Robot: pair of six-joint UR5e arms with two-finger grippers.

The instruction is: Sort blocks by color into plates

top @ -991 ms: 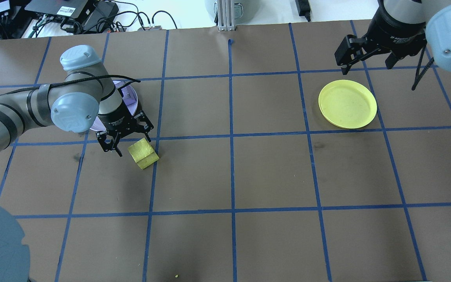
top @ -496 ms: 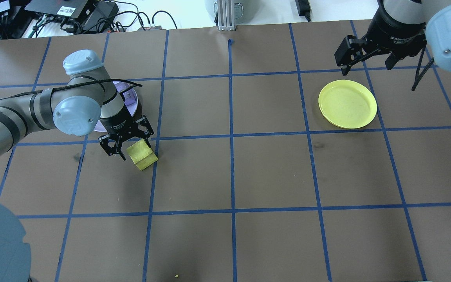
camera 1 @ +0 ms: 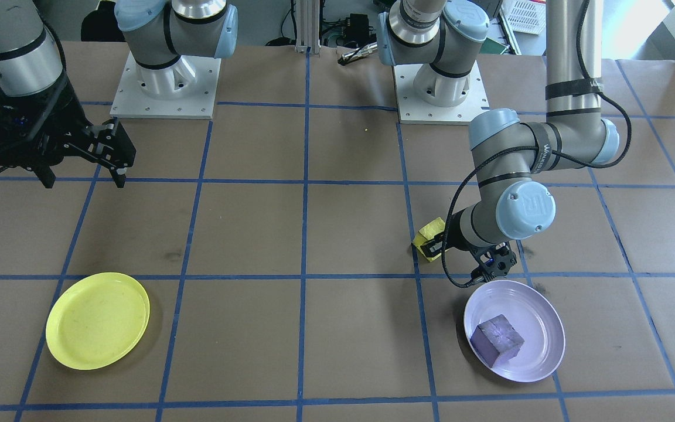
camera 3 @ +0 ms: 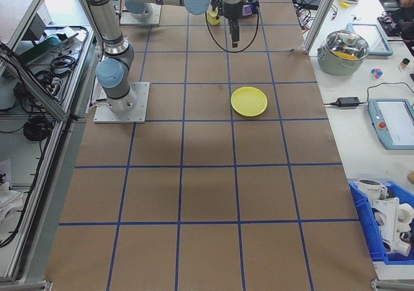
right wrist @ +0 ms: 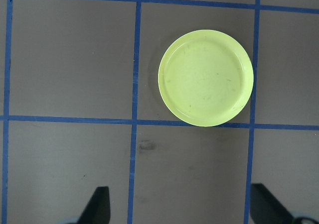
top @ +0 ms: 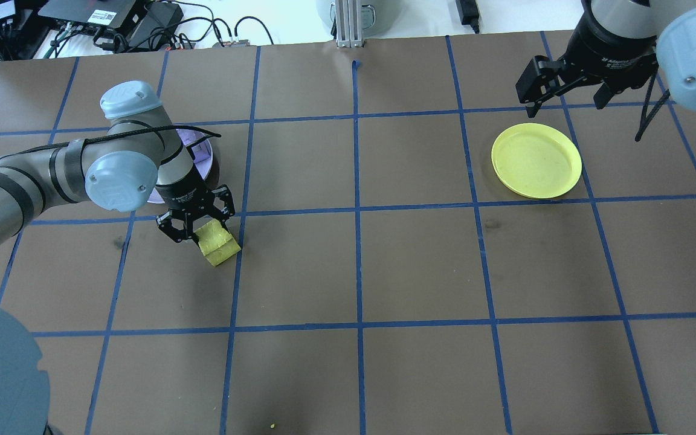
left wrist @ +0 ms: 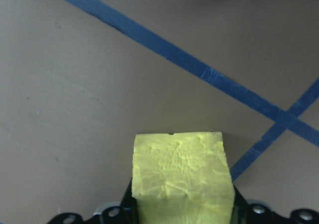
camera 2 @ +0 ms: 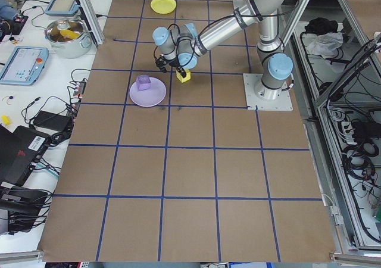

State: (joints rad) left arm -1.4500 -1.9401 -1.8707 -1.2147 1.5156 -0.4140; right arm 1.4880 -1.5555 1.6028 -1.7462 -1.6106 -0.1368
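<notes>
My left gripper (top: 199, 231) straddles the yellow block (top: 217, 243) mid-left of the overhead view, jaws closed, pinching it; I'd lift straight up.

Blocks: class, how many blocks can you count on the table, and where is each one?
2. The purple block sits in the lavender plate; the yellow block is on the table between the left gripper's fingers.

The left gripper (top: 198, 228) is down over the yellow block (top: 217, 244), its jaws now pinching it.
</notes>
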